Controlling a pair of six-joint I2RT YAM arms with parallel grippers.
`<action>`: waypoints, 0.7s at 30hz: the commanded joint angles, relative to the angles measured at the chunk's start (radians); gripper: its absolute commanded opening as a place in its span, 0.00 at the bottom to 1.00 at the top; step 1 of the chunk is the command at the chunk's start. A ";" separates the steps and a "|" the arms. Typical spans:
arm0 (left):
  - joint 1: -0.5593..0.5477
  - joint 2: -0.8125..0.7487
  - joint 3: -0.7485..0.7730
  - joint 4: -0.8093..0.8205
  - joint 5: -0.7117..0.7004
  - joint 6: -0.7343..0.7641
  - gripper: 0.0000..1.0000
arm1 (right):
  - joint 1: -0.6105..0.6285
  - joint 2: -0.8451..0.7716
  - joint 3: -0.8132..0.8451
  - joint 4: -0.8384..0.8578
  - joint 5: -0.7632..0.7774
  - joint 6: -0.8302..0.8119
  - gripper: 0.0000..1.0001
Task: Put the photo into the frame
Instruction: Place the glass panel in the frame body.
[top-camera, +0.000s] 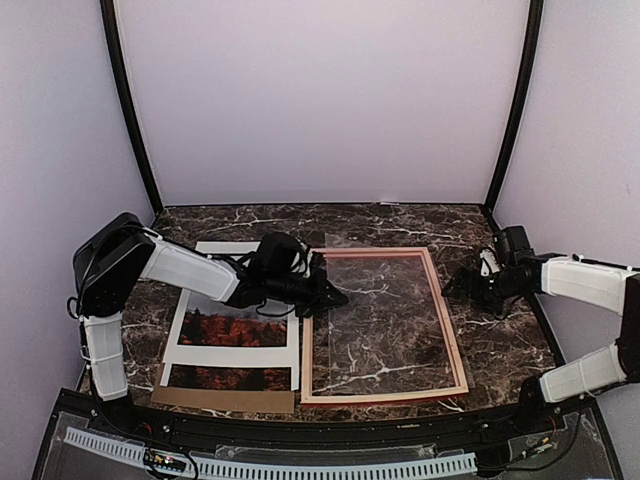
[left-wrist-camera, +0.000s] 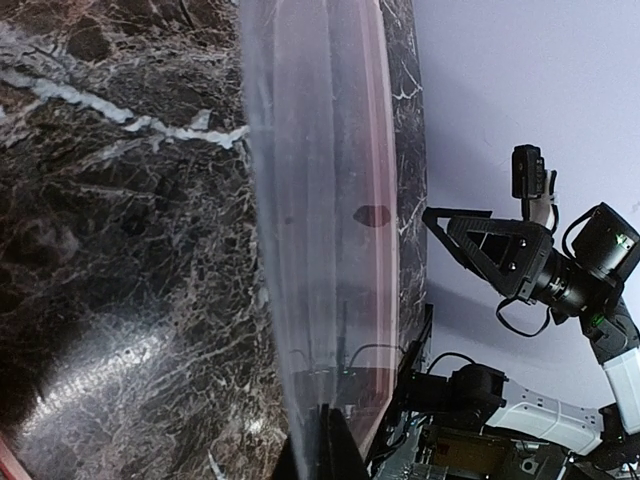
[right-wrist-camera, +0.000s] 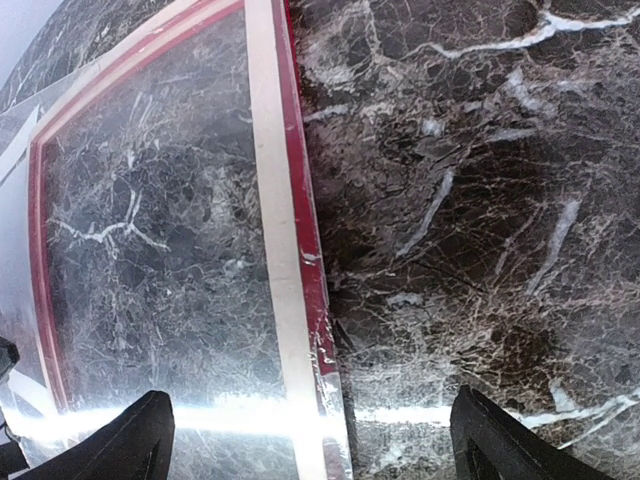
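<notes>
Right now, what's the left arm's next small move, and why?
Probably settle the clear sheet flat into the frame: the left gripper pinches its edge, seemingly tilted and overhanging the far rail; the photo lies under the mat.

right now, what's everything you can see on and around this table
frame: 1, red and pale wood, flat at centre-right of the table
pane: 1, clear, tilted up at the frame's left side
mat: 1, white, left of the frame
photo: 1, red-orange trees, under the mat, showing through its opening
cardboard: 1, brown, under the mat, near edge sticking out
table: 1, dark marble, white veins
walls: 3, pale lilac, around the table
left claw: 1, black, shut on the pane's edge
right claw: 1, black, open, right of the frame
</notes>
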 joint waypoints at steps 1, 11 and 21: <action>0.017 -0.077 -0.030 -0.022 -0.039 0.051 0.00 | 0.016 0.019 -0.024 0.065 -0.014 -0.007 0.97; 0.033 -0.072 -0.038 -0.061 -0.036 0.084 0.00 | 0.023 0.039 -0.040 0.076 -0.004 -0.008 0.97; 0.043 -0.066 -0.026 -0.094 -0.038 0.112 0.00 | 0.024 0.057 -0.040 0.078 0.000 -0.016 0.97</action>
